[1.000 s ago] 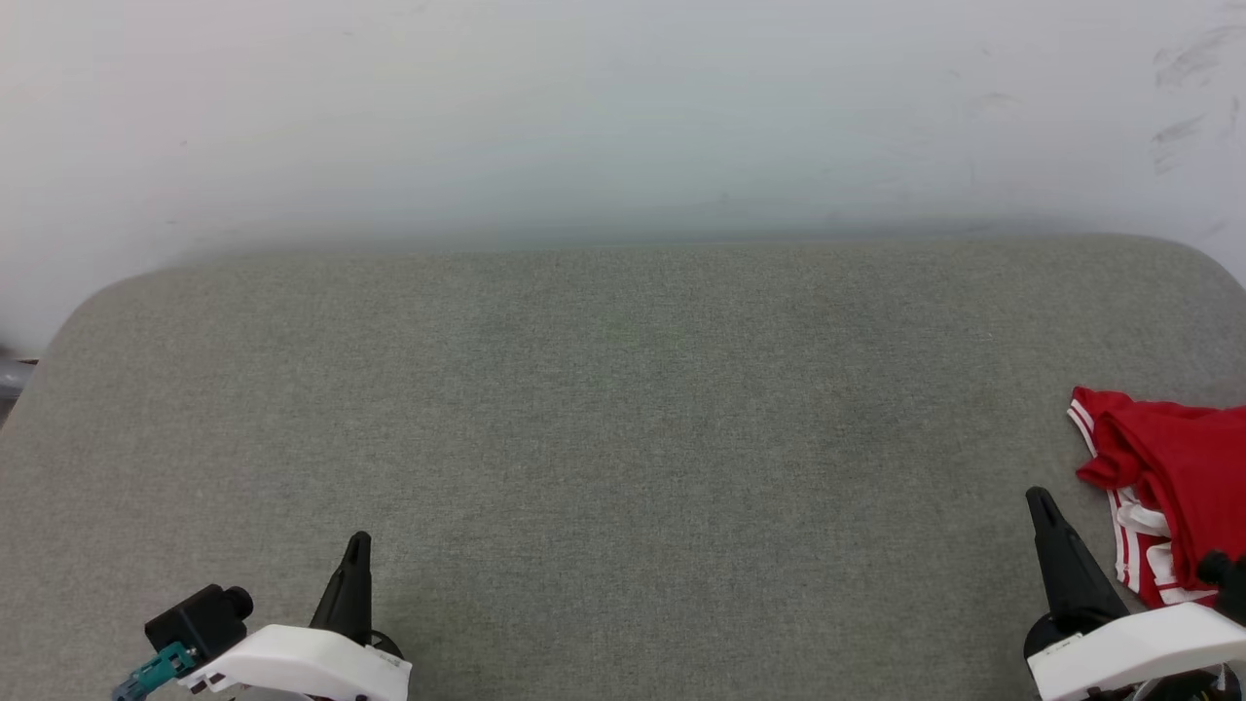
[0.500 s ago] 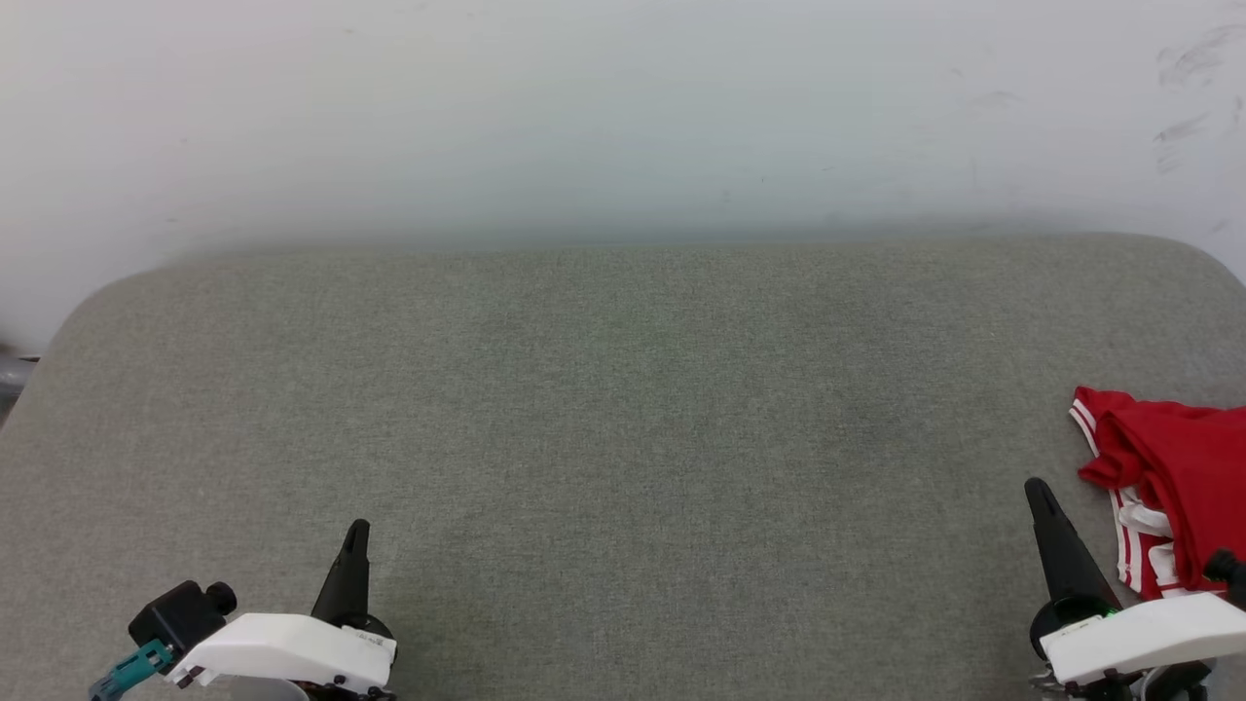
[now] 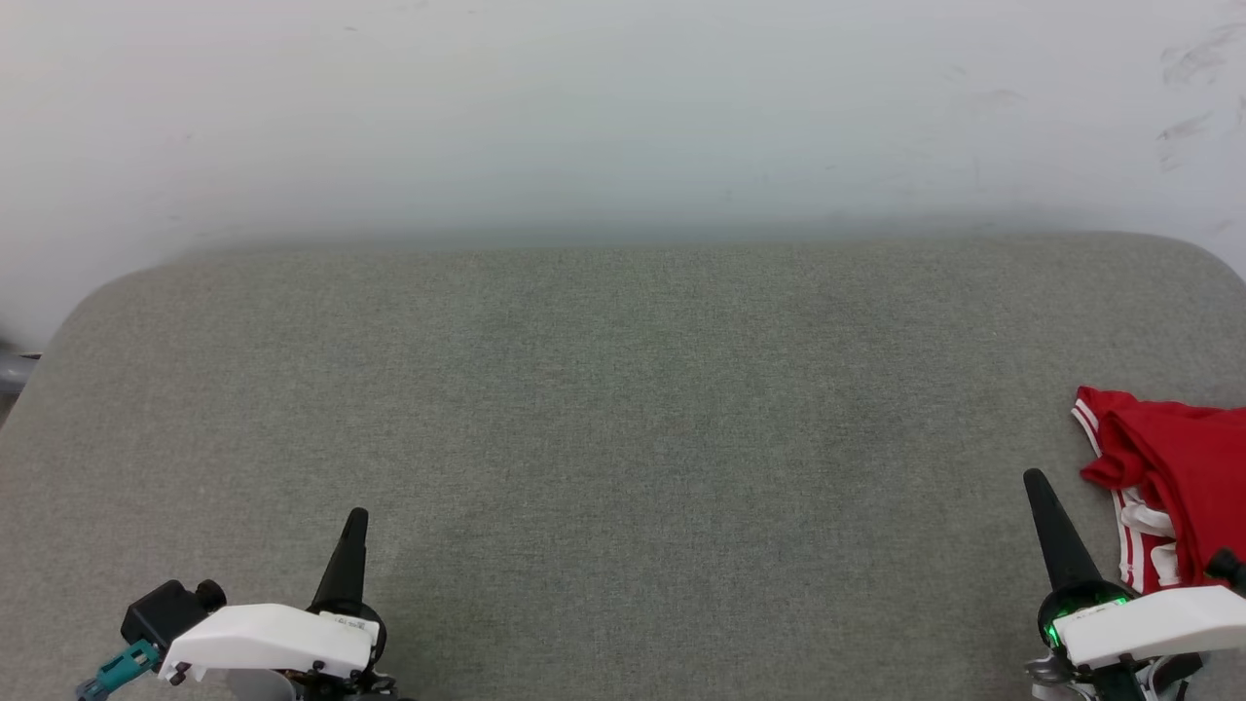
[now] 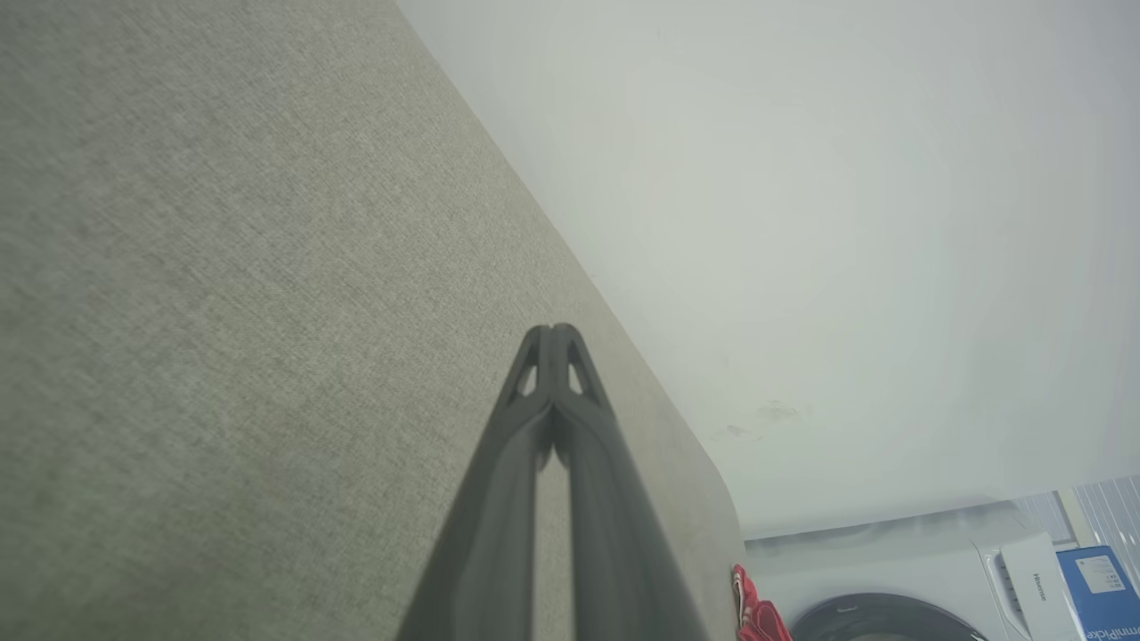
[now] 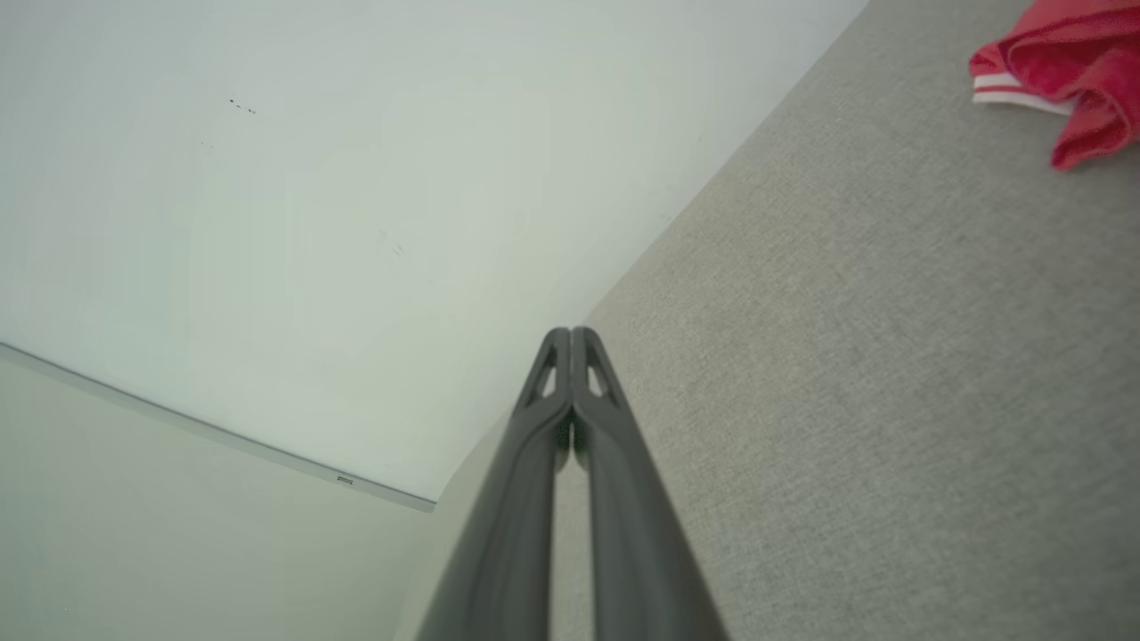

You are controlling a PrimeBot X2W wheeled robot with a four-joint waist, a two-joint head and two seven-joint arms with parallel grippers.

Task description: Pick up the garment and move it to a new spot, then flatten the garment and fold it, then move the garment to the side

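Broadly, pale scuffed wall (image 3: 623, 117) across the upper frame. Below, grey woven padded surface (image 3: 623, 389) with rounded corners, filling middle and bottom. White washing machine (image 4: 891, 579) at lower right of the left wrist view. Crumpled red garment (image 3: 1183, 467), white-striped trim, lying at the right edge. Left gripper (image 3: 356, 516) lower left, right gripper (image 3: 1032, 479) lower right beside the garment; fingers pressed together, holding nothing.

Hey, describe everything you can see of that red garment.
The garment is red, soft-looking cloth with white striped trim. It lies crumpled in a heap at the right end of the grey fabric surface, partly cut off by the head view's edge. The shut right gripper is beside it, not touching.
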